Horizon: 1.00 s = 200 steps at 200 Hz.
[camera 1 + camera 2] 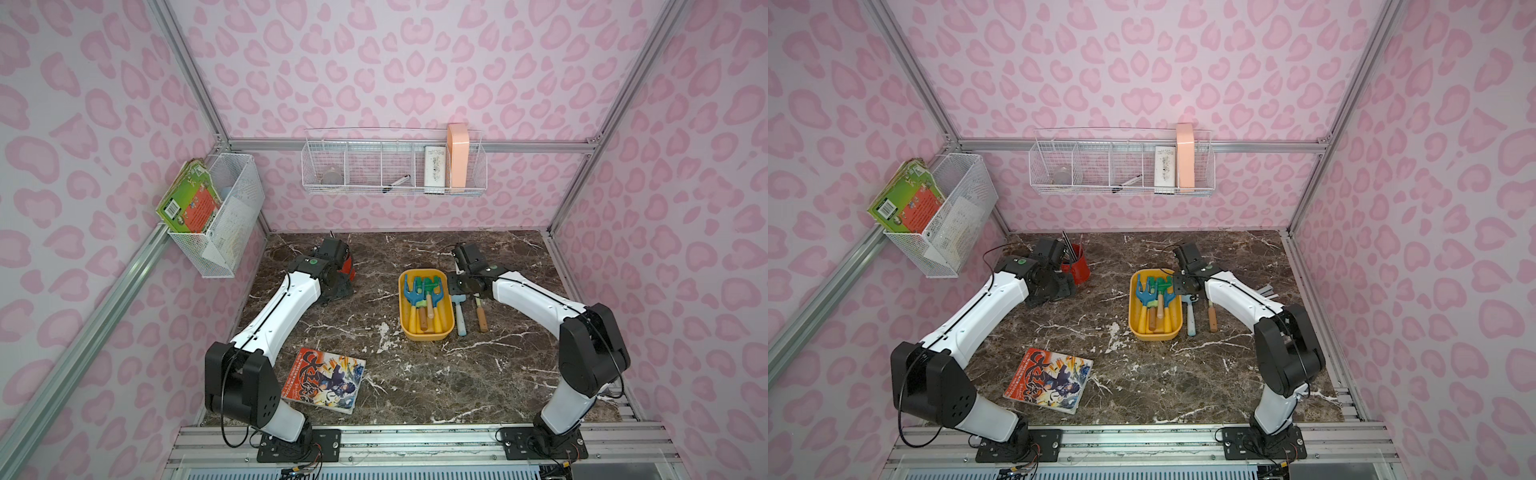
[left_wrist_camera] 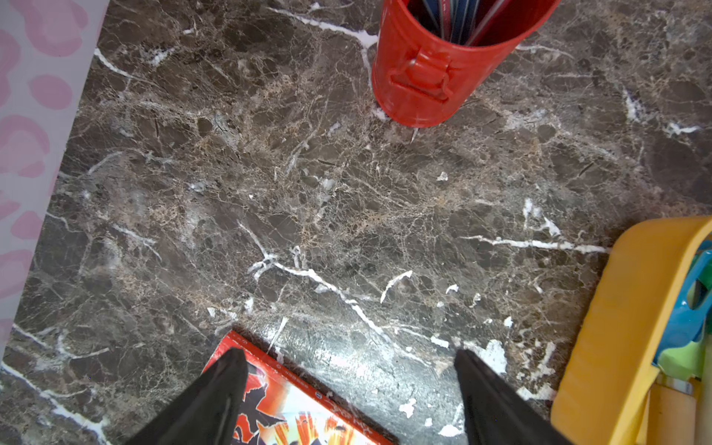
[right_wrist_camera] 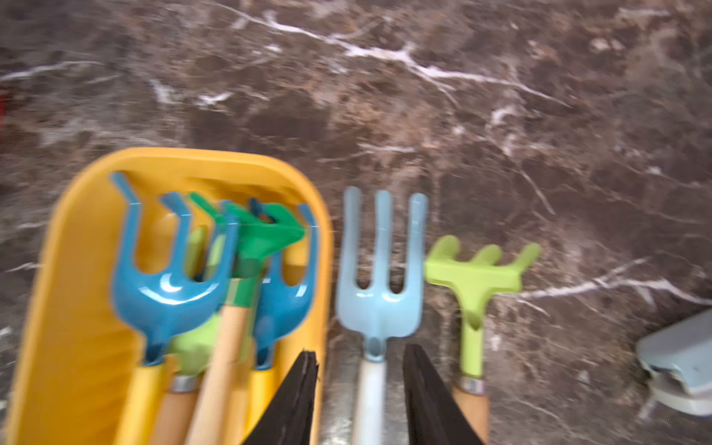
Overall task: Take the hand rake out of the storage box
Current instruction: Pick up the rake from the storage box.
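Note:
The yellow storage box (image 1: pixel 426 336) (image 1: pixel 1156 334) (image 3: pixel 77 239) sits mid-table and holds several tools: blue clawed ones (image 3: pixel 165 296) and a dark green rake (image 3: pixel 266 235) with a wooden handle. A pale blue three-tined hand rake (image 3: pixel 379 304) (image 1: pixel 461 320) lies on the marble just right of the box. My right gripper (image 3: pixel 360 350) (image 1: pixel 459 289) hangs over its white handle, open, with a fingertip either side and a gap to the handle. A lime green rake (image 3: pixel 476 273) (image 1: pixel 1212 318) lies beside it. My left gripper (image 2: pixel 347 351) is open and empty, over bare table at the far left.
A red cup (image 2: pixel 435 77) (image 1: pixel 1079 266) with pens stands by the left gripper. A comic book (image 1: pixel 324 384) (image 2: pixel 293 408) lies front left. A grey object (image 3: pixel 678 358) lies right of the rakes. White wire baskets (image 1: pixel 392 166) (image 1: pixel 224 220) hang on the walls.

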### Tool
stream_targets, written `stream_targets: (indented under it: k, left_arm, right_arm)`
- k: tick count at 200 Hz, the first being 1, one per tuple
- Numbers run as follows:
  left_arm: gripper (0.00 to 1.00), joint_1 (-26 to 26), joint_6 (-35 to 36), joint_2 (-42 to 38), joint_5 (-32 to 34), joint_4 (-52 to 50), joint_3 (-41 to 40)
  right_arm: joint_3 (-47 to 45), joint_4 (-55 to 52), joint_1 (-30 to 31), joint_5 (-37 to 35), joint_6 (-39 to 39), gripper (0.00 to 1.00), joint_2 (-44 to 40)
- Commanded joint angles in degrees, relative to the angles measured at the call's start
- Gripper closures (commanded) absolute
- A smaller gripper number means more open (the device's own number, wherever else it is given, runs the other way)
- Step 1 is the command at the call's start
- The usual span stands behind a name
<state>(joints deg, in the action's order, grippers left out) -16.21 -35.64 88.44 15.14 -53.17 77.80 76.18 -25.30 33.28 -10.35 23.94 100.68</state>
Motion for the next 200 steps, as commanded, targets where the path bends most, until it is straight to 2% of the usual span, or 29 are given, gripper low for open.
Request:
stream_targets:
  k: [1,62,111,144,200]
  left_arm:
    - [0.11,0.0,-0.3,0.0,-0.7,-0.1,-0.1]
    - [0.11,0.0,-0.2,-1.8,-0.4,0.2,-2.1]
    - [0.11,0.0,0.0,-2.8,0.1,0.4,-3.4]
    - [0.11,0.0,0.1,-3.2,-0.1,0.7,-3.4]
    - [0.11,0.0,0.2,-3.5,-0.4,0.9,-3.4]
  right_arm:
    - [3.7,-1.3,4.2,-1.3,4.1,0.61,2.1]
    - [14.1,-2.8,10.9,0.6,8.0,0.61,12.8]
    - [10.7,-0.8,13.0,1.9,14.5,0.65,12.2]
    - [7.9,0.0,13.6,4.1,16.7,0.68,12.5]
    - [6.4,-0.2,13.6,2.6,18.6,0.68,13.0]
